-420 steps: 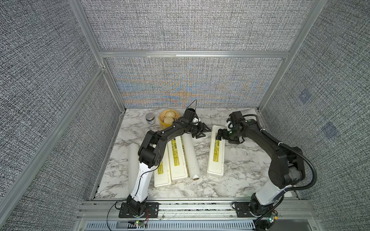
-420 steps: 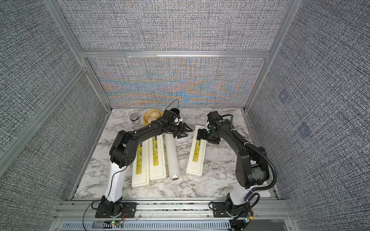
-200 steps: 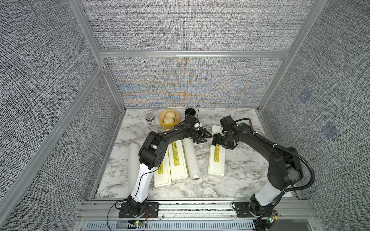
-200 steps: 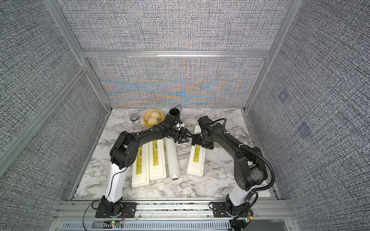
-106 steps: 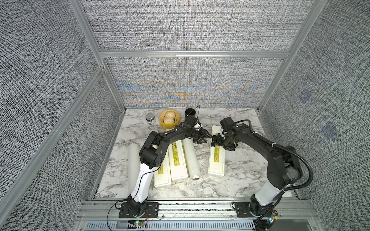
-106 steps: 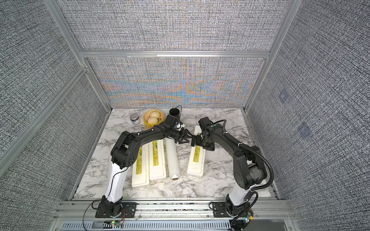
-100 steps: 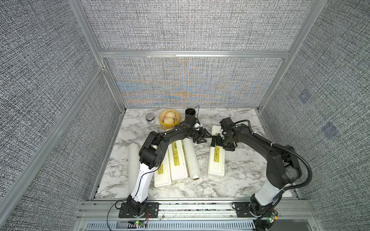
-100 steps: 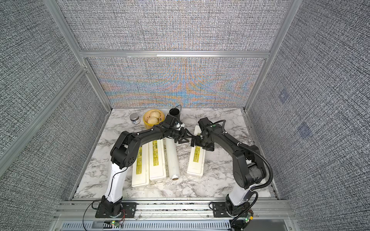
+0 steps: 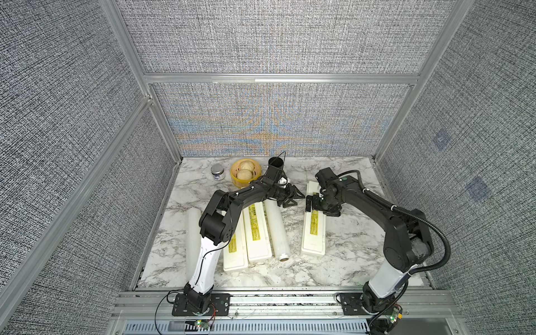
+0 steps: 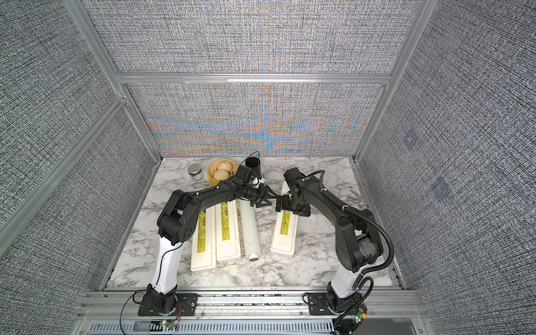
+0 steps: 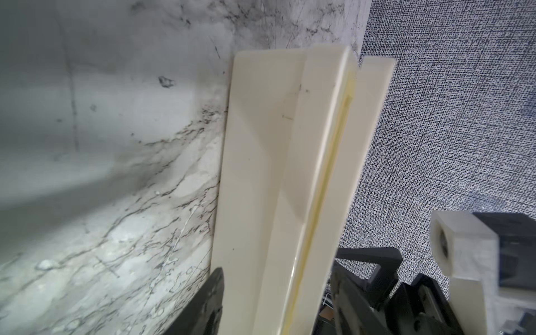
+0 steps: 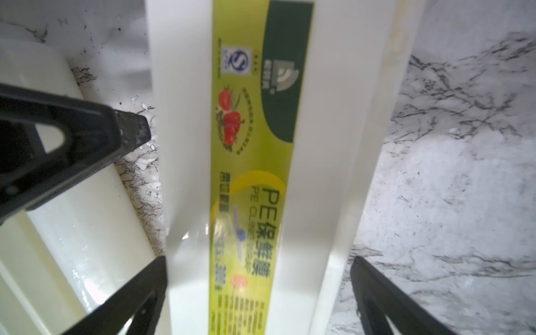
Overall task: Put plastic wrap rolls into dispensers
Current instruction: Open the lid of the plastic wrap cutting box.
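Observation:
Three cream dispensers lie lengthwise on the marble table: two side by side [image 9: 235,246] [image 9: 258,232] and one apart at the right [image 9: 313,232] [image 10: 284,232]. One plastic wrap roll [image 9: 277,229] lies between them and another [image 9: 193,232] lies at the far left. My left gripper [image 9: 298,198] [image 11: 277,266] is at the right dispenser's [image 11: 261,174] left long side, part open. My right gripper [image 9: 319,208] [image 12: 259,261] hangs open over that dispenser [image 12: 333,145], a finger on either side of its width. A left fingertip [image 12: 136,130] shows beside the box.
A yellow bamboo steamer [image 9: 245,171] with buns, a black cup [image 9: 275,164] and a small jar [image 9: 218,173] stand along the back edge. Grey fabric walls close in the table on three sides. The two grippers nearly touch each other.
The right gripper slid from the dispenser's far end toward the front along the lid and opened wider. The left gripper sank slightly and stayed part open.

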Robot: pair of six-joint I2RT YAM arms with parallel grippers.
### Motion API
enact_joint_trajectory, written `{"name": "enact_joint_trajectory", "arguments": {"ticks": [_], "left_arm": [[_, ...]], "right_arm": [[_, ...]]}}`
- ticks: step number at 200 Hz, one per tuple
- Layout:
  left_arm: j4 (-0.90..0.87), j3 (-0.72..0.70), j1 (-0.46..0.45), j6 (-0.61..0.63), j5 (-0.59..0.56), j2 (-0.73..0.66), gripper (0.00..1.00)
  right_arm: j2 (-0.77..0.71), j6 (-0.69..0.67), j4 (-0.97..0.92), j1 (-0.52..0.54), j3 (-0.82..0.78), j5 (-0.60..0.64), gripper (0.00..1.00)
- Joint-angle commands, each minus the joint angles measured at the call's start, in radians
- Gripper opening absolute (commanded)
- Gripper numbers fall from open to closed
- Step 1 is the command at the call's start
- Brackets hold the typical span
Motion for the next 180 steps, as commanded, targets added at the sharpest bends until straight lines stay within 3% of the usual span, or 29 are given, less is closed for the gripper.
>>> {"name": "enact_joint_trajectory", "arguments": {"ticks": [1,114,180], "left_arm": [[0.021,0.000,0.002,0.006,0.009,0.007,0.58],[0.047,-0.036,0.011,0.002,0.014,-0.001,0.58],[0.042,-0.030,0.010,0.006,0.037,0.013,0.58]], "right_arm": [[-0.006,-0.018,-0.068,0.013,0.020,0.032,0.99],[0.055,0.016,-0.057,0.052,0.006,0.023,0.88],[-0.008,0.025,-0.027,0.040,-0.004,-0.036,0.81]]}}
